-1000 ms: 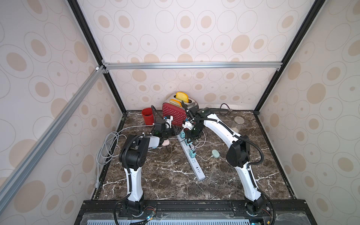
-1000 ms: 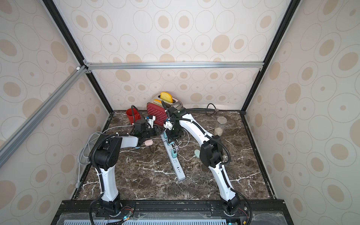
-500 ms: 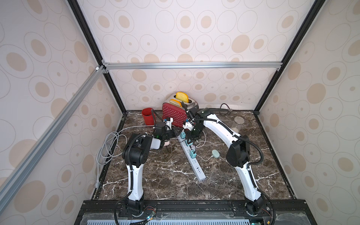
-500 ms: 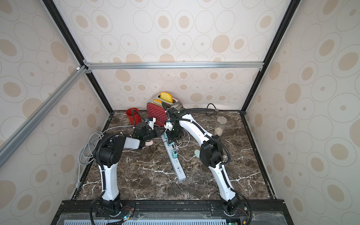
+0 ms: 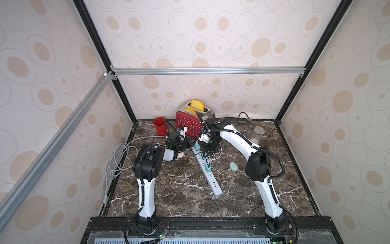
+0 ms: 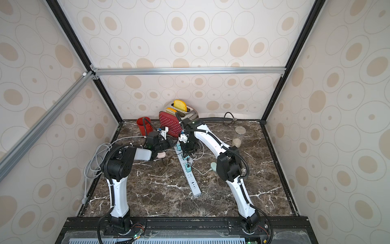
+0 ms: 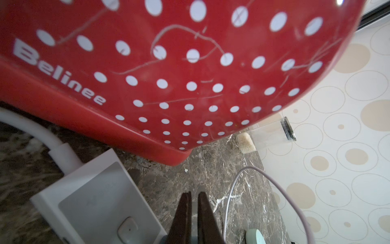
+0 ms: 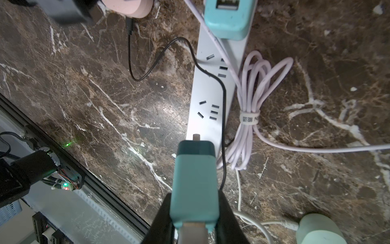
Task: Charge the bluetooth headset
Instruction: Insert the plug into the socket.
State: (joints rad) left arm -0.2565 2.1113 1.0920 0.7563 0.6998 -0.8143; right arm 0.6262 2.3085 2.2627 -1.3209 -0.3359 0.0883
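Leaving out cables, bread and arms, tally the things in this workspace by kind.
Teal plug adapters: 3
Power strip: 1
Small rounded cases: 2
Toaster: 1
Red cup: 1
Clear jar: 1
Total: 9

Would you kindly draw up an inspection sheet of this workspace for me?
Surface: dark marble tabletop, white-veined.
Job's things: white power strip lying diagonally; pink headset case near it; teal adapter held over the strip.
Clutter: red toaster, red cup, glass jar, mint case.
Grippers: left gripper shut, nothing seen in it; right gripper shut on the teal adapter.
Cables: black cable crosses the strip; lilac cable bundled beside it; grey cord coiled at the table edge.
Surroundings: patterned walls, aluminium frame.
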